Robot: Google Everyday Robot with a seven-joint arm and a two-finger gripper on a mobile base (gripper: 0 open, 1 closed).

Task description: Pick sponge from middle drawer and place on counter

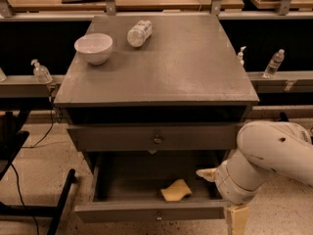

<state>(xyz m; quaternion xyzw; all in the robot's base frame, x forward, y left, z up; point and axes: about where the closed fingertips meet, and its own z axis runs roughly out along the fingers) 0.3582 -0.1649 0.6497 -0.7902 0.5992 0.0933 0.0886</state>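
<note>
Sponge (176, 190) lies in middle drawer (117, 212); pincer (237, 220) beside its right corner, grip unclear.

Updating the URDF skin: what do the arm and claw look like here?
Arm: glossy white rounded shells with bulbous joints, a small dark dot on the upper shell; no cables or labels visible. Claw, bottom right beside the drawer's front corner: pale tan, blocky, cut off by the frame edge. Another tan tip shows left of the wrist.
</note>
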